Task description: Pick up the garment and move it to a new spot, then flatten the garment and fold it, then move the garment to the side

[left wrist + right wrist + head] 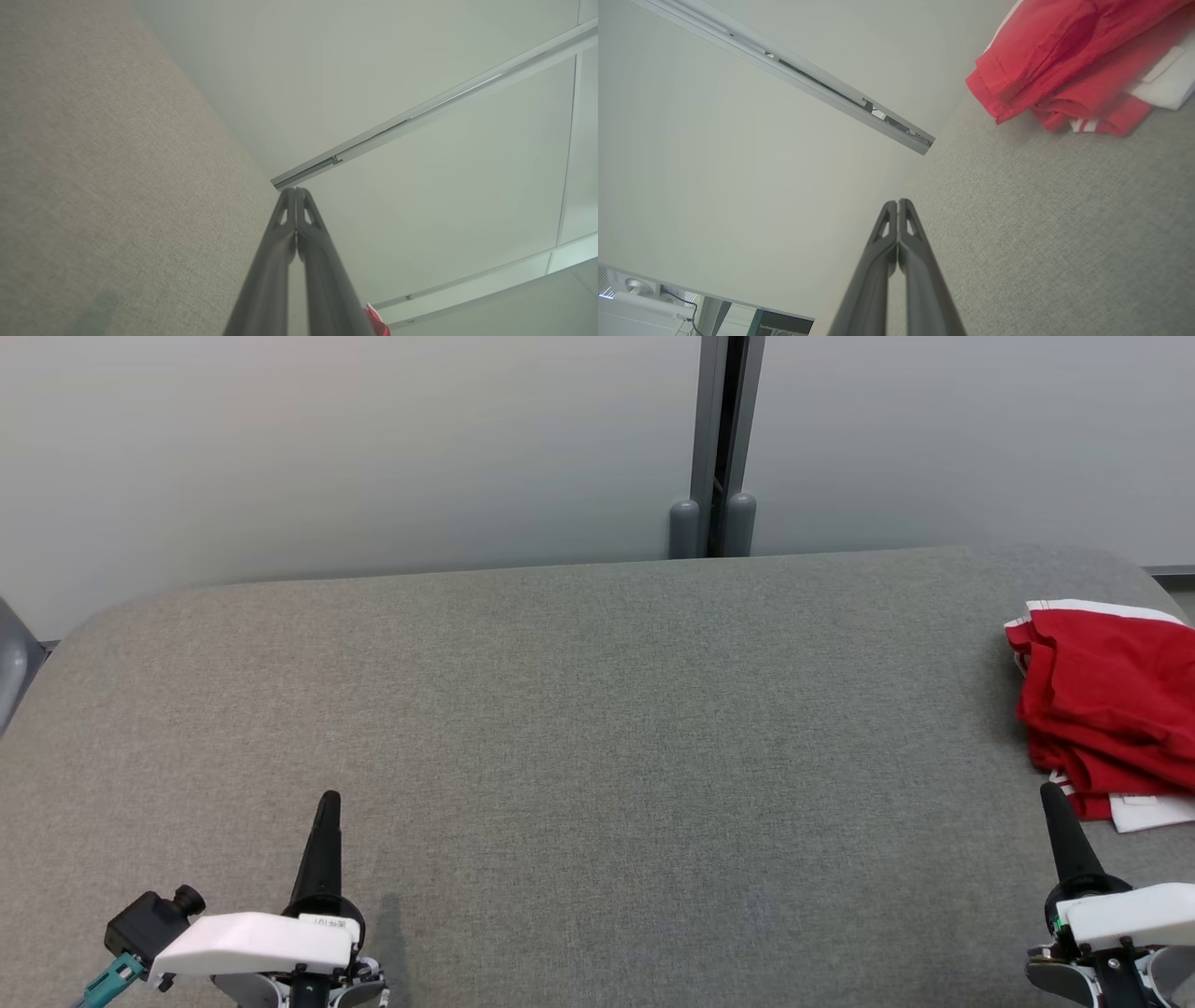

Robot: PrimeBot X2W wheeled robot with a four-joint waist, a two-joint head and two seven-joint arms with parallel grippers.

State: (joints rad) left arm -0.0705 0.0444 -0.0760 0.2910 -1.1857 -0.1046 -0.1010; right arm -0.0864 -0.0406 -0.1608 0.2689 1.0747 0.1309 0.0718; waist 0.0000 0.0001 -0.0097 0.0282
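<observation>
Garment (1106, 709) partly off-view (right edge)

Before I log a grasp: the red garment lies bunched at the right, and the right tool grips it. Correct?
No: the garment lies bunched at the right, but the right tool is shut empty, apart from it; see the right wrist view.

A grey fabric-covered table (579, 709) with rounded far corners carries a crumpled red garment (1106, 705) with white trim at its right edge, partly out of frame.
</observation>
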